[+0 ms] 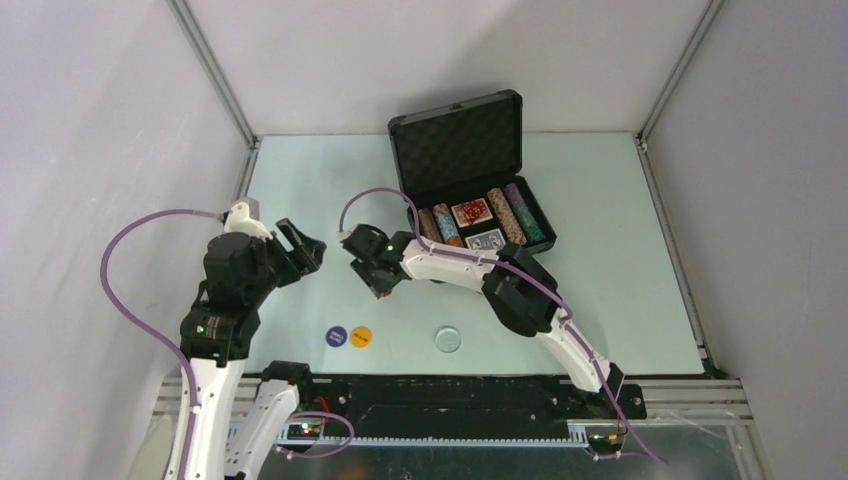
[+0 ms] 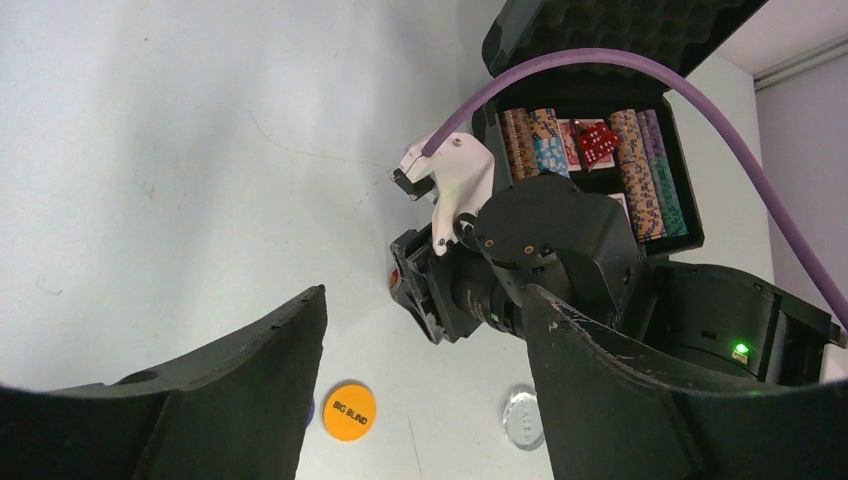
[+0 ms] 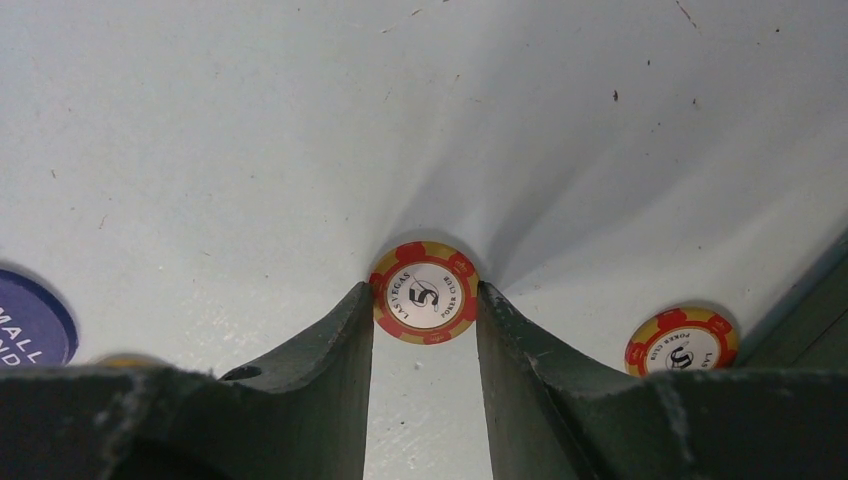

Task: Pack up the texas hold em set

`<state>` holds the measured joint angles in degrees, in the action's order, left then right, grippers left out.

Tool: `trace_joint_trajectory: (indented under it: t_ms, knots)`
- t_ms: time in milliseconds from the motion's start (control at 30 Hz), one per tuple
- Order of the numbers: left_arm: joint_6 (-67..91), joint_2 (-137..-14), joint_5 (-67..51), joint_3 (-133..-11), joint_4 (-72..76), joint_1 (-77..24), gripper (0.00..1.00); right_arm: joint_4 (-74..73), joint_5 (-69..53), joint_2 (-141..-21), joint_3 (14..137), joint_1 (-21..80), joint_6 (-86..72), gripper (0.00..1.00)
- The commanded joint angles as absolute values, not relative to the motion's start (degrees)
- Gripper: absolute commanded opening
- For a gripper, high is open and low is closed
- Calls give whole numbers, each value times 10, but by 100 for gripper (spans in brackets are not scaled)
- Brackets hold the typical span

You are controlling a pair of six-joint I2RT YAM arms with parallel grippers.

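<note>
the chip [image 3: 424, 293] is striped red and yellow, with an orange button [image 2: 349, 411], blue button [image 1: 336, 336] and black case [image 1: 460, 150].

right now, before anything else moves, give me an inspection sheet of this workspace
surface: pale table, faint scuffs and specks
job's things: black case open, lid upright, holding chip rows, red deck, blue deck, red dice; loose on the table: red five chip, second red chip, blue button, orange button, clear button
clutter: nothing seen
grippers: left pincer open, empty, raised above the table; right pincer closed against both sides of the red five chip
cables: left purple cable loops off its arm; right purple cable arcs close by the case
surroundings: plain grey walls, metal frame posts
</note>
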<state>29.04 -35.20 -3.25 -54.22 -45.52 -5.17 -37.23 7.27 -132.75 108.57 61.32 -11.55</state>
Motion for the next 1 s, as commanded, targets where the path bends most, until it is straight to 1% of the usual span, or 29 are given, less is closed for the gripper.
trace_joint_trajectory:
  t_ms: [0,233,500,767,967]
  knots:
    - [291,-348,-38,-543,-443,-47,77,-388,72,-1293,1096,607,-101,42]
    - [291,-346,-36,-542,-443,-47,77,-386,68,-1261,1093,600,-104,43]
    - [292,-348,-40,-542,-443,-47,77,-386,86,-1199,1052,580,-107,44]
    - [293,-353,-43,-543,-442,-47,77,-365,97,-1098,930,506,-107,45]
    - [295,-358,-44,-545,-442,-47,77,-341,83,-1071,872,480,-113,45]
